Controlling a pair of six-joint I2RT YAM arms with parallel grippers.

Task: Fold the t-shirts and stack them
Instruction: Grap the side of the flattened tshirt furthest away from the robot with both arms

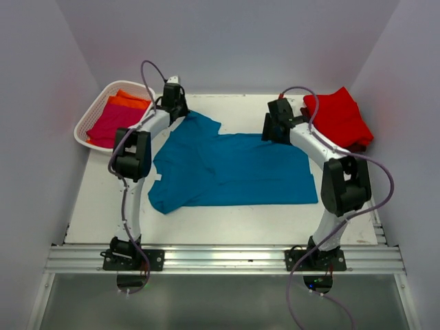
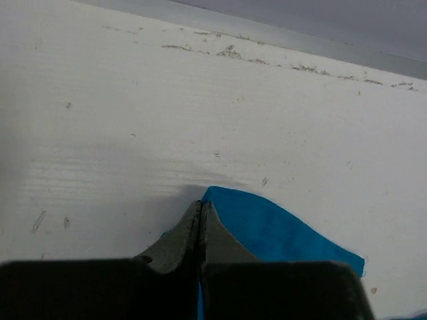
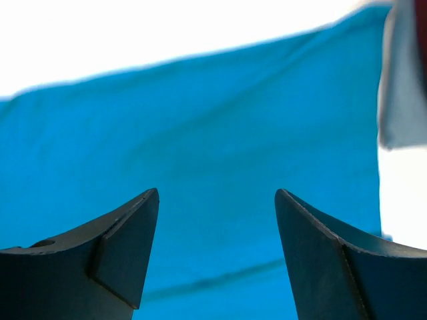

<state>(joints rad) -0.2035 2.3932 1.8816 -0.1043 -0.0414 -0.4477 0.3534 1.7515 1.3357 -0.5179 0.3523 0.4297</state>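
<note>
I count one teal t-shirt (image 1: pixel 234 172) flat on the desk (image 1: pixel 227 220), long axis left to right, collar toward the left edge. Left claw (image 2: pixel 201 203) pinches its far sleeve; right claw (image 3: pixel 217 191) hangs spread above it. One red t-shirt (image 1: pixel 340 117) lies at the far-right corner; the far-left basket (image 1: pixel 93 113) holds one magenta t-shirt (image 1: pixel 110 127) and one orange t-shirt (image 1: pixel 127 102).

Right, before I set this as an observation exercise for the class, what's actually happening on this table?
Two robot arms are working on a teal t-shirt spread on the table. The left gripper is shut at the shirt's far left edge, apparently pinching the cloth. The right gripper hangs open over its far edge. Red shirts lie piled at the far right. A white basket at the far left holds orange and magenta ones.
</note>
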